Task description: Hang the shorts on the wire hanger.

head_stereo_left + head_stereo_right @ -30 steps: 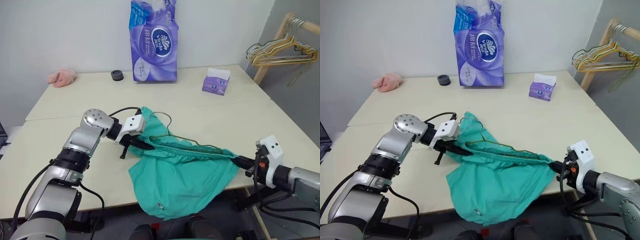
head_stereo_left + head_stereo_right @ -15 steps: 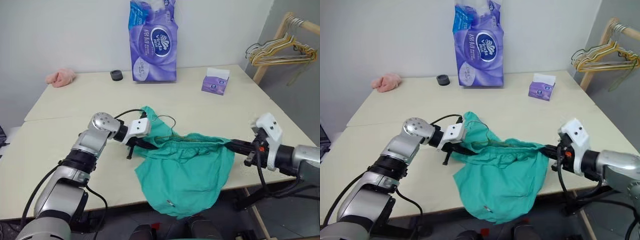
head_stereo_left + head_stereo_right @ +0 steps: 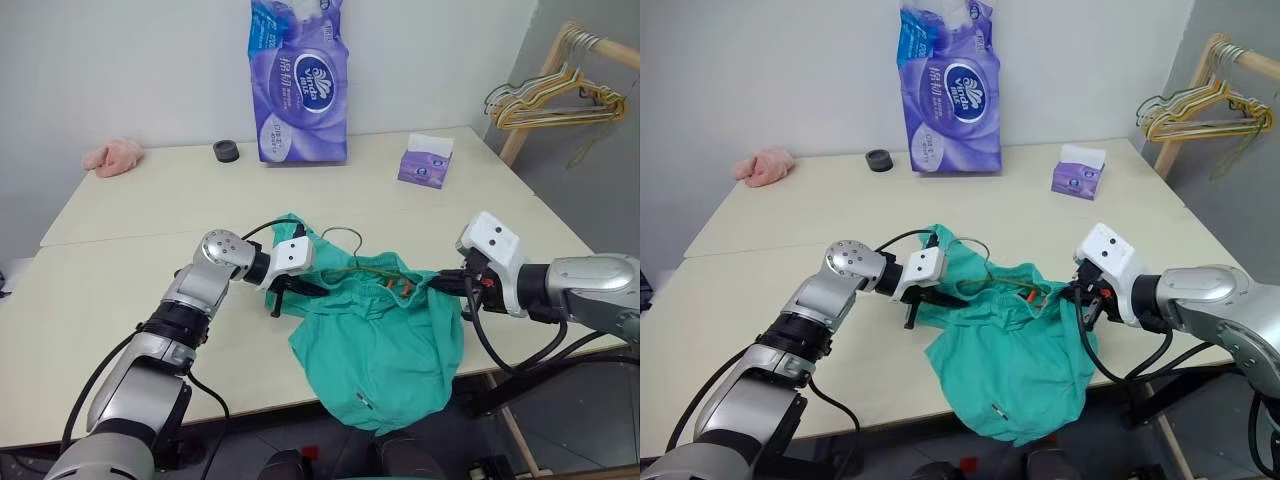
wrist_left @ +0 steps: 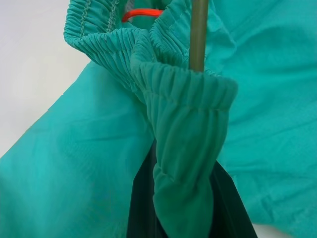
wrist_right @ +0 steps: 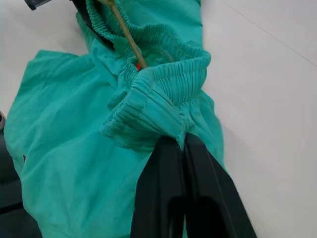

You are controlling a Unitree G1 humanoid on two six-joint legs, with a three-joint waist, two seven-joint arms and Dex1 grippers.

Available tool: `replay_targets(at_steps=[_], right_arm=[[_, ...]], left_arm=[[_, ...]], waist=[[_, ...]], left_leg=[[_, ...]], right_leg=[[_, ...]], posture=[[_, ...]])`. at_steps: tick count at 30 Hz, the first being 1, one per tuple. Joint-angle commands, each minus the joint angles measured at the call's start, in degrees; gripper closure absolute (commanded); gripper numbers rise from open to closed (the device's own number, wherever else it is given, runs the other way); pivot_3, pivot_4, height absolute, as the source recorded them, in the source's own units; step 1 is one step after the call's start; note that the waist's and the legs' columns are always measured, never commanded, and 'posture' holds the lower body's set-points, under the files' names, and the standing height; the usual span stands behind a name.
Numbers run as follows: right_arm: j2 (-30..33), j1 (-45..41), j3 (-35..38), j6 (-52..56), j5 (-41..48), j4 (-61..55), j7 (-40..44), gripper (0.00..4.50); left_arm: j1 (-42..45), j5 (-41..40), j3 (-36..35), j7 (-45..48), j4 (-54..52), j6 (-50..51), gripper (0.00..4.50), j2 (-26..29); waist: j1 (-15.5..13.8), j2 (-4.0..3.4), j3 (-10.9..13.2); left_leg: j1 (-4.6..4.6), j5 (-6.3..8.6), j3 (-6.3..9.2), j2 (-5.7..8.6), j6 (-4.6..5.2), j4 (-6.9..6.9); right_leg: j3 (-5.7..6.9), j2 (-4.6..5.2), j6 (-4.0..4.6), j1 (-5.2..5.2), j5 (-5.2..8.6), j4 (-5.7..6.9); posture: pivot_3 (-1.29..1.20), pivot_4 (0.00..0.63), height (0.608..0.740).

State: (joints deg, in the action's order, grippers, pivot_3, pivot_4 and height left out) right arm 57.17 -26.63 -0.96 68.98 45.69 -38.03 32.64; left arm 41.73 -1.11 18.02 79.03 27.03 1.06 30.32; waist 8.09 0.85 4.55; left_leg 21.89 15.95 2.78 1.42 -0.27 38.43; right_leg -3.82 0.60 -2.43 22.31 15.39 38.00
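The left end effector [image 3: 300, 289] is clamped on one end of the shorts' [image 3: 385, 340] waistband, the wire hanger [image 3: 365, 268] threads through the bunched band between, and the right end effector [image 3: 440, 283] pinches the other end, legs draping off the table [image 3: 120, 290] edge.

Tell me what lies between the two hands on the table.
In the left eye view, the bunched waistband of the shorts spans from the left hand to the right hand, with the wire hanger threaded through it.
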Motion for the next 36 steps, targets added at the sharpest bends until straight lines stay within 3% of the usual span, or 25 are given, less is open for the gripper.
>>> replay_targets(at_steps=[1, 7, 13, 21, 35, 36], right_arm=[[3.1, -0.57, 0.64, -3.85, -2.21, -1.66, 3.63, 3.21], [9.12, 3.63, 1.98, -6.12, -4.31, -2.46, 8.25, 1.16], [12.04, 8.61, 1.31, -9.8, -8.61, -0.22, 10.45, 1.16], [9.7, 9.46, -2.45, -13.94, -14.26, 5.9, 12.0, 1.16], [1.82, -3.08, -16.95, -17.28, -23.58, 15.16, 20.27, 1.16], [1.69, -3.19, -17.48, -17.47, -24.14, 15.68, 20.84, 1.32]], left_arm=[[-0.32, -0.34, -0.48, -1.12, -2.96, 0.27, 4.5, -0.28], [-1.57, -0.78, -0.57, -1.7, -4.96, 1.33, 4.5, -0.61], [-1.64, -0.98, -0.49, -1.55, -5.58, 1.58, 4.5, -0.92], [-1.73, -0.82, -0.25, -0.98, -5.97, 1.91, 4.5, -0.8], [-2.54, -1.33, -0.53, -1.51, -7.63, 3.17, 4.5, -1.34], [-2.56, -1.47, -0.7, -1.7, -7.75, 3.35, 4.5, -1.43]], waist=[[0.01, 0.0, 0.0], [-0.08, 0.0, 0.0], [0.0, 0.0, 0.0], [0.05, 0.0, 0.0], [0.01, 0.0, 0.0], [0.02, 0.0, 0.0]], left_leg=[[0.0, 0.0, 0.0, 0.0, 0.0, 0.0], [0.0, 0.0, 0.01, 0.0, 0.0, 0.0], [-0.01, 0.0, 0.0, 0.0, 0.0, 0.0], [-0.02, 0.0, -0.03, 0.0, 0.0, 0.0], [-0.02, 0.0, 0.02, 0.01, 0.0, 0.01], [-0.01, 0.0, 0.03, 0.01, 0.0, 0.02]], right_leg=[[0.0, 0.0, -0.03, 0.0, 0.02, 0.0], [0.03, 0.02, -0.06, 0.0, 0.03, -0.01], [0.03, 0.03, -0.15, -0.01, 0.09, -0.02], [0.0, 0.03, -0.14, -0.01, 0.08, -0.01], [0.05, 0.03, 0.13, 0.0, -0.08, 0.0], [0.06, 0.04, 0.13, -0.01, -0.08, 0.0]], posture=[[-0.22, 0.061, 0.74], [-0.23, 0.06, 0.74], [-0.23, 0.056, 0.74], [-0.23, 0.056, 0.74], [-0.21, 0.052, 0.74], [-0.21, 0.051, 0.74]])
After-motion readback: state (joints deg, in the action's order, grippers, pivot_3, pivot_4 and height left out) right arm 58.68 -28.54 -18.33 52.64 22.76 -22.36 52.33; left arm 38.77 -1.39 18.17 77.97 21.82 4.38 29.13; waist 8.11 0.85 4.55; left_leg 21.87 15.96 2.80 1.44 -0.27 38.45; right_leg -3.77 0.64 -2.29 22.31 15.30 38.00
